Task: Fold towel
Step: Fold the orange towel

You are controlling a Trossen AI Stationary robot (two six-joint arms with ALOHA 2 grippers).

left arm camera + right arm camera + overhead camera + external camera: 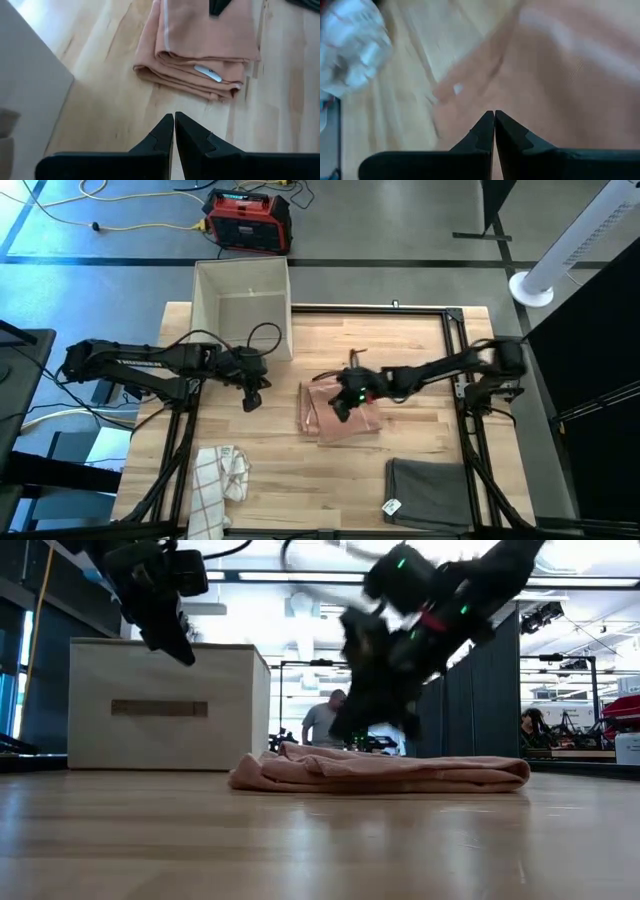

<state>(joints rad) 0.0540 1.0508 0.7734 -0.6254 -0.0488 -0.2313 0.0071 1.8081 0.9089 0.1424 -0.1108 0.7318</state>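
Observation:
A pink towel (338, 416) lies folded into a thick rectangle on the middle of the wooden table. It also shows in the low view (380, 772) and in the left wrist view (200, 50), where a white label (207, 73) sits on its folded edge. My right gripper (343, 408) hangs shut, with nothing between its fingers, just over the towel's top (560, 75). My left gripper (252, 402) is shut and raised well above the table (182, 648), left of the towel. My right gripper's shut fingers (352, 730) slant down close over the towel's top, near its left part. I cannot tell whether they touch the cloth. The towel lies flat on the table.
A white open box (243, 305) stands at the table's far edge, behind my left gripper. A checked cloth (220, 480) lies near the front left and a folded grey cloth (430, 492) at the front right. A person (325, 725) stands in the room beyond.

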